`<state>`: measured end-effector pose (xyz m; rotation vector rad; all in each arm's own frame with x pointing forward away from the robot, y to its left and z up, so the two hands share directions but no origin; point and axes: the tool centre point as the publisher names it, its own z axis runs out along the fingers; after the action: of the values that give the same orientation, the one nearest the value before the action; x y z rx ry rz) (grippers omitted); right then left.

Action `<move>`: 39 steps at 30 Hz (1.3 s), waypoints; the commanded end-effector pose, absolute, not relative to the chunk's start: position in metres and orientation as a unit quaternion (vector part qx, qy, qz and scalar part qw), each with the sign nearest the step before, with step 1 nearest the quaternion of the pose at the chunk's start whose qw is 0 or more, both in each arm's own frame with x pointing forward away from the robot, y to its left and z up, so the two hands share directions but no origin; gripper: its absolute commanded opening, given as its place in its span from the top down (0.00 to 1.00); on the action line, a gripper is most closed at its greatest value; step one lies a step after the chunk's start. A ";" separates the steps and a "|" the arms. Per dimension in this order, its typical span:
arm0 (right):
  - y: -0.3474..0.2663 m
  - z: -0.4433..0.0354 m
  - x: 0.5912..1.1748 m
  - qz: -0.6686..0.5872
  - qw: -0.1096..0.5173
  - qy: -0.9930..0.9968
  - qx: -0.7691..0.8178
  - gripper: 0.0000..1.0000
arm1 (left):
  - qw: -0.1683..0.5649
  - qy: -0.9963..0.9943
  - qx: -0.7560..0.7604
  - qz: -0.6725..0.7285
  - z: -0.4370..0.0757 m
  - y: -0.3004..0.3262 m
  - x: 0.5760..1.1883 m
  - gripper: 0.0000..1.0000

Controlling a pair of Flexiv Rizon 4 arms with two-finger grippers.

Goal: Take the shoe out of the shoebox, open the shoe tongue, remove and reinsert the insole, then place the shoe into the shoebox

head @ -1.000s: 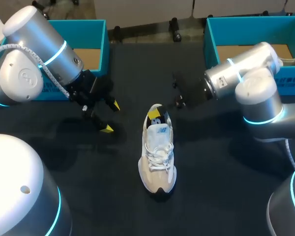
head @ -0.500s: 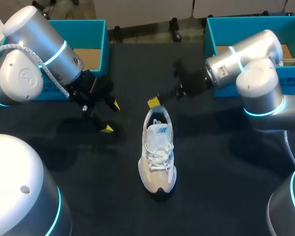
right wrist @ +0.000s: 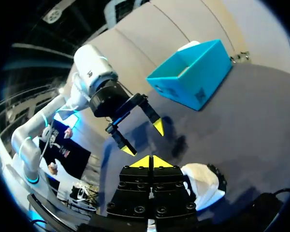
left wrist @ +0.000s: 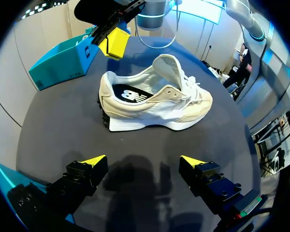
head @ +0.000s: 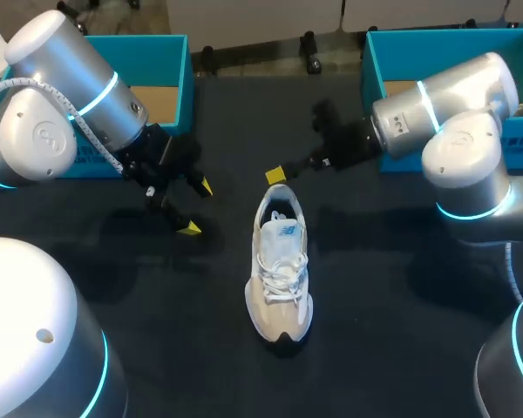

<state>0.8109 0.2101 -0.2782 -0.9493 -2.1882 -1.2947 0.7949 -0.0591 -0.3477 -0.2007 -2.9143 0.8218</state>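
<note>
The cream sneaker [head: 279,266] stands on the dark table [head: 375,331], out of the teal shoebox [head: 371,70], between the two arms. Its tongue looks lifted and the insole lies inside, so I'd judge the unboxing done. Whether the insole has been out I cannot tell, and boxing is left. The right end effector [head: 275,174] hangs just behind the heel, tips pressed together on nothing. The left end effector [head: 194,207] is spread wide, empty, near the sneaker. Logos mark tongue and insole, and the shoebox side carries print.
</note>
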 end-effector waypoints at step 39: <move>0.199 -0.276 0.782 -0.324 0.114 -0.752 -0.563 1.00 | 0.094 -0.972 0.002 0.213 -0.275 -0.036 0.812 0.00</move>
<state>0.7879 0.1959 -0.2762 -1.5538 -2.1490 -1.0059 0.8206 -0.0442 -0.2872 0.0117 -2.8716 0.6224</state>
